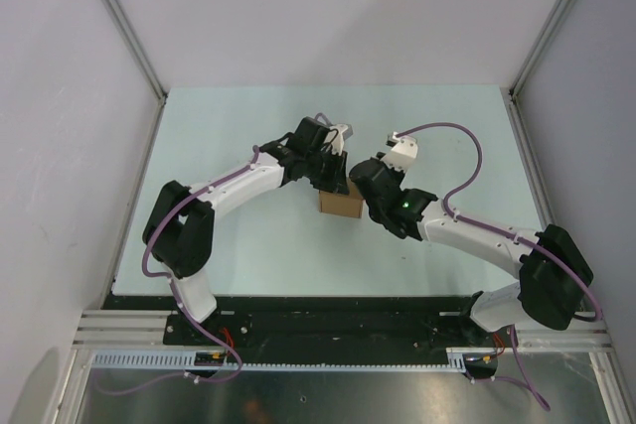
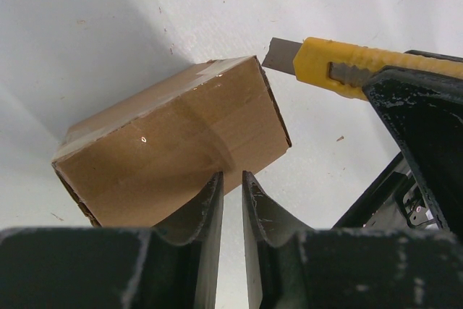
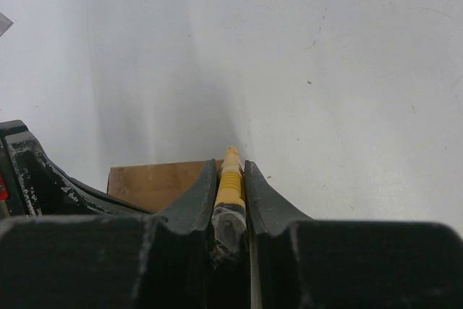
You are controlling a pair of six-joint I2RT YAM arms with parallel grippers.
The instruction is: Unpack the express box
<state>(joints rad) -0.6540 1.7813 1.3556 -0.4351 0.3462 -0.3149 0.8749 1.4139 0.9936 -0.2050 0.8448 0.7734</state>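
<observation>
Black fingers (image 2: 206, 211) of the left hand (image 2: 231, 176) stand almost clenched at the lower middle of the left wrist view. Only a thin slit shows between them, with nothing in it. Their tips lie over the near side of the express box (image 2: 166, 142); whether they press on it I cannot tell.

From above, the brown cardboard box rests at the centre of the pale tabletop (image 1: 248, 126), between the 2 hands. It sits left of centre in the left wrist view. Its flaps are shut, a glossy strip of tape (image 2: 210, 70) runs over the top, and its contents are hidden.

At the upper right of that view is a yellow utility knife (image 2: 347, 63). Its grey blade (image 2: 278, 56) is out, with the tip just beside the box's upper right corner; contact cannot be told. The right hand (image 3: 230, 166) is clenched on the knife's handle.
</observation>
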